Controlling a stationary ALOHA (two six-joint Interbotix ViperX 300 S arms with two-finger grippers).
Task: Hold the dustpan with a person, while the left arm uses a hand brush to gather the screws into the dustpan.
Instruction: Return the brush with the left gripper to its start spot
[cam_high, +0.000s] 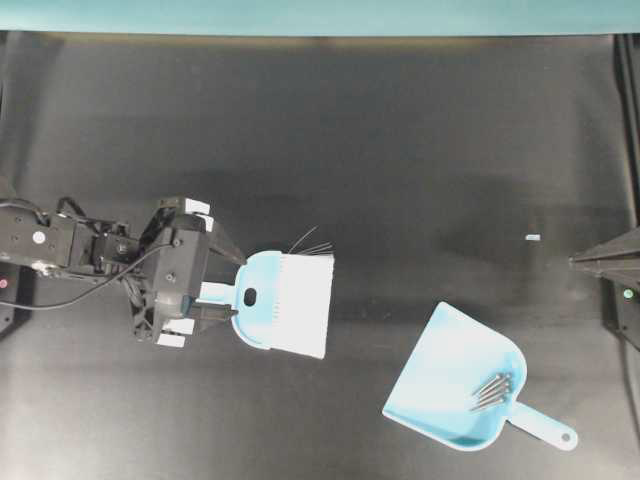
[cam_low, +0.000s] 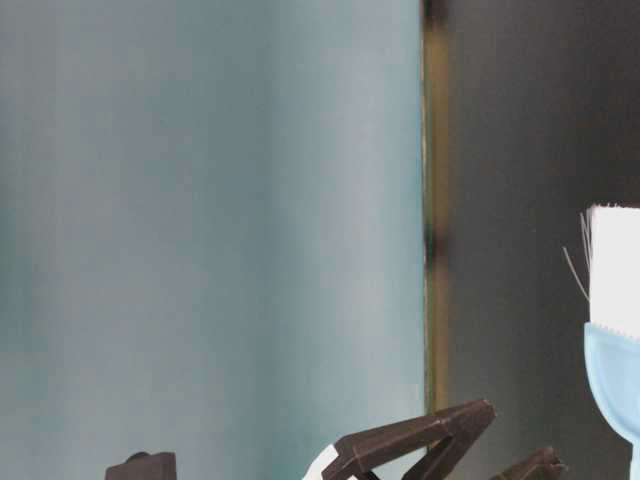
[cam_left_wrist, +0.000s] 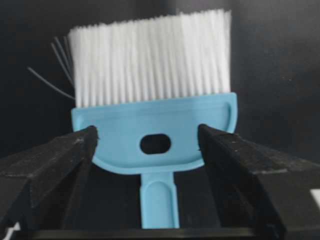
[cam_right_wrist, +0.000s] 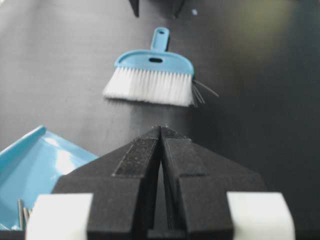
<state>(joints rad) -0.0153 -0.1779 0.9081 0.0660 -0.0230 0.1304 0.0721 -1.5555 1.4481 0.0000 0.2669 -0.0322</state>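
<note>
Screws lie bunched in the dustpan in the overhead view, well off to the far side of the left gripper, whose jaws stand spread either side of the hand brush handle without pinching it. The brush lies flat on the black table, bristles pointing away from that claw. The right gripper sits at the far edge, tip aimed toward the table's middle, well apart from the dustpan. No person's hand shows.

At table level, only the left claw's dark fingertips show low in the picture, with the brush head just beyond them.

From the left wrist, both black fingers flank the brush's blue back with clear gaps; the handle runs between them, untouched.

From the right wrist, the right claw is pressed together and holds nothing; the brush lies ahead of it, the dustpan down to one side.

Judging by this, the sweeping looks finished and the brush has been let go. The next move likely calls for drawing the left claw straight back off the handle without nudging it.
</note>
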